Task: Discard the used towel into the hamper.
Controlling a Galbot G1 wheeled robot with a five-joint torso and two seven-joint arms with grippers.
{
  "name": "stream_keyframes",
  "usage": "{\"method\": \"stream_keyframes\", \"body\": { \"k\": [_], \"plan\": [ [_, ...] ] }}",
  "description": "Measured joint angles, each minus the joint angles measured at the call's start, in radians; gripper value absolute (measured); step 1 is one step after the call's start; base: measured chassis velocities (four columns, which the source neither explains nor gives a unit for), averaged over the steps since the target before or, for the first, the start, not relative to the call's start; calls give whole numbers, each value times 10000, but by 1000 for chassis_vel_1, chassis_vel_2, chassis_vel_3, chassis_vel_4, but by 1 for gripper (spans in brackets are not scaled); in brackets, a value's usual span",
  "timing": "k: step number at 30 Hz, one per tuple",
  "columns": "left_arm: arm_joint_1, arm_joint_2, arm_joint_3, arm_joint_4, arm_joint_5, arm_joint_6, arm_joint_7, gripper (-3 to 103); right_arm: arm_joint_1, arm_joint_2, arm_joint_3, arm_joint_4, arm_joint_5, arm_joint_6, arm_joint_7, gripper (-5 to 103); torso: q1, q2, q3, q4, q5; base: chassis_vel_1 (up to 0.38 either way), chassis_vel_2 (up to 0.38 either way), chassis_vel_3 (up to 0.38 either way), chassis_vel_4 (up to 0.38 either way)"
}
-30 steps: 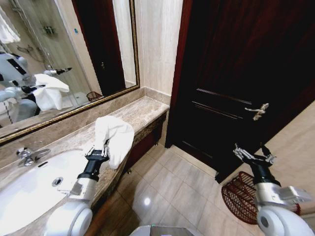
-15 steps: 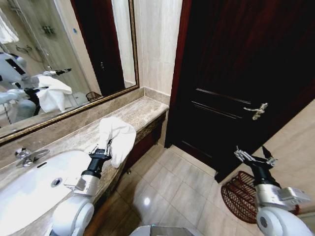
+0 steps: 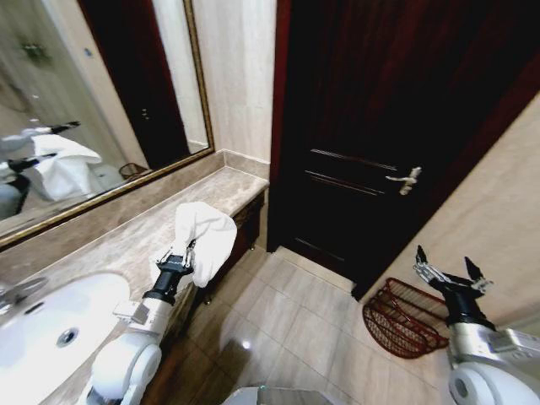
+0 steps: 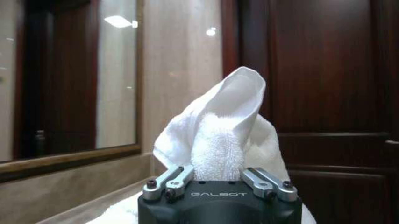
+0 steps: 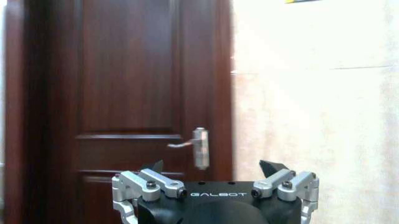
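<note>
Whole view now nearer hamper.

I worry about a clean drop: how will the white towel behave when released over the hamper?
The towel droops in folds from the left gripper, so it is probably floppy and light. It may snag the open-weave hamper rim.

The robot is turning right — the hamper is now sitting nearer the middle, the sink sliding off left.

Left gripper clamping white towel over counter, right gripper spread beside hamper on floor, dark door behind.
</note>
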Motion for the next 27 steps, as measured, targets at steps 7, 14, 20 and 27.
{"method": "stream_keyframes", "body": {
  "k": [7,14,20,27],
  "plan": [
    [-106,-29,4,161,2,-47,184,15,-232,80,-20,113,-37,-353,349,100,0,0,1,-2,0,-128,-114,-122,-128],
    [-143,-45,-11,224,2,-94,200,15,-312,100,-70,94,-109,-238,362,100,-1,0,0,0,1,-124,-132,-133,-120],
    [-135,-63,-40,264,7,-127,202,15,-436,98,-74,117,-114,-77,365,100,-1,0,0,-1,0,-129,-123,-116,-122],
    [-114,-178,-40,286,56,-224,399,15,-400,116,-219,466,-3,-316,633,100,-1,0,0,0,-2,-132,-126,-113,-132]
  ]
}}
